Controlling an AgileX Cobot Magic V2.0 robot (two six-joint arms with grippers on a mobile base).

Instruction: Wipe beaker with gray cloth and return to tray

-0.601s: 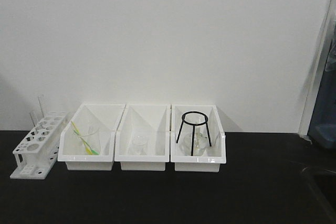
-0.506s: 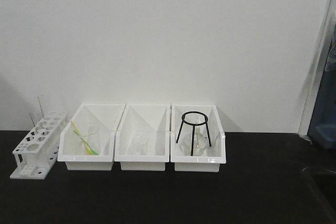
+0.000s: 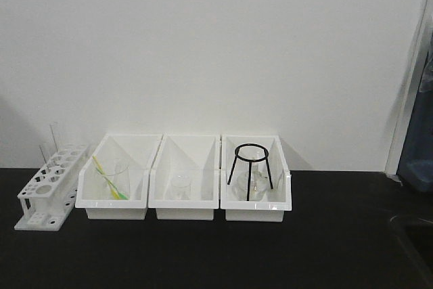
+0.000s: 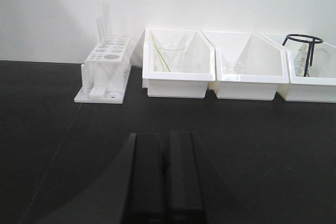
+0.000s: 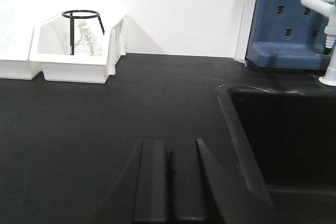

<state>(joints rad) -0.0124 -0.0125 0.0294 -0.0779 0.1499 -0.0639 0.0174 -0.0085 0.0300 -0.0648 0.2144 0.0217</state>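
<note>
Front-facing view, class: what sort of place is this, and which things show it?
Probably a chemistry laboratory bench: a white plastic test-tube rack holding glass tubes, a black wire tripod stand in a white plastic bin, and a black sink with a white tap.

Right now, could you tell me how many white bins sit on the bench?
3, in a row: left bin, middle bin, right bin holding the black tripod.

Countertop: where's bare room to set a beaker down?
Free: the black countertop strip in front of the three bins, and the stretch between the right bin and the sink. Crowded: the back row, test tube rack and bins side by side.
</note>
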